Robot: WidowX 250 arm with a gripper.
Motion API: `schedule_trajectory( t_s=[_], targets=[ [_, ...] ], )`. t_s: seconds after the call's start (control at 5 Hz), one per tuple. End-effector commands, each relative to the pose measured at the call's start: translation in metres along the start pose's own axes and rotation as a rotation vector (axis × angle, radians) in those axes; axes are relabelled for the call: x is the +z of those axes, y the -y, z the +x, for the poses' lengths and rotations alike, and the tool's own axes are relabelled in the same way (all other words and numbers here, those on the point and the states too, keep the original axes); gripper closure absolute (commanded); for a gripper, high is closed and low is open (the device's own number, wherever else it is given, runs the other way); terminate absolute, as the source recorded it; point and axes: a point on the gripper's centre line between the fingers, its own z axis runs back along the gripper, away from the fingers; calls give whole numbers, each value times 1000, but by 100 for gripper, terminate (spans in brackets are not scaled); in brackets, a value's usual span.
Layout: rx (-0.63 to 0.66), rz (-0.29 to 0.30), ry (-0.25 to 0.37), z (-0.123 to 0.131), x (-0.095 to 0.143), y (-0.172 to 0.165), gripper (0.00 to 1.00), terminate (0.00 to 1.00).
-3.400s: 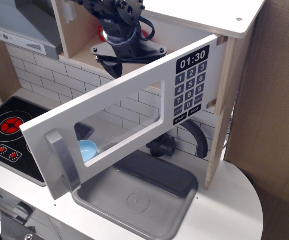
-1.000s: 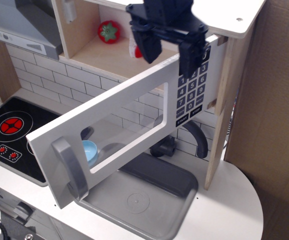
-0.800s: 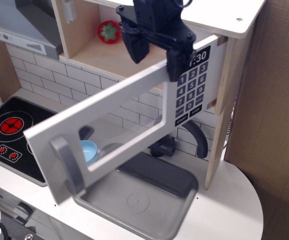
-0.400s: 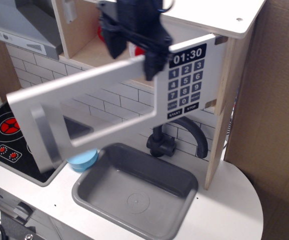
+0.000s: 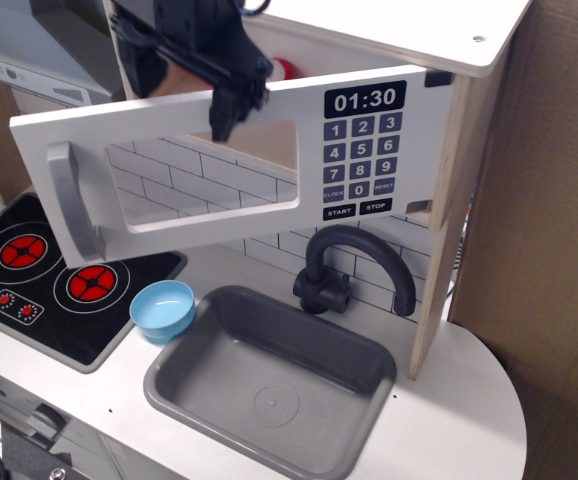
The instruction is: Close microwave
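The microwave is a light-wood box with a wide white door (image 5: 194, 216). The door has a clear window, a grey bar handle (image 5: 64, 196) and a black keypad (image 5: 362, 150) reading 01:30. It is hinged at the right and stands about half open, its handle end well out from the cabinet. My black gripper (image 5: 184, 92) is at the door's top edge, left of the keypad. It is open, with one finger (image 5: 227, 112) in front of the door and the other behind it. A red toy (image 5: 282, 68) peeks out inside.
A grey sink (image 5: 269, 385) with a black faucet (image 5: 354, 262) lies below the door. A light blue bowl (image 5: 164, 308) sits left of the sink, next to the black stove (image 5: 29, 272). The grey range hood (image 5: 24, 40) is at top left. Cardboard (image 5: 554, 250) stands on the right.
The door has swung from wide open over the sink back toward the cabinet, still about half open. My gripper moved left along its top edge with it. The blue bowl and second burner now show.
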Motion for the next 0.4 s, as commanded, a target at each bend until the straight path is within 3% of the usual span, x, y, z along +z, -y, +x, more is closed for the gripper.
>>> schedule_trajectory(
  t_s=[0.0,0.2],
  targets=[
    [290,51,-52,-9,35,32,0,0],
    [343,-36,-46,-20,12,56,0,0]
  ],
)
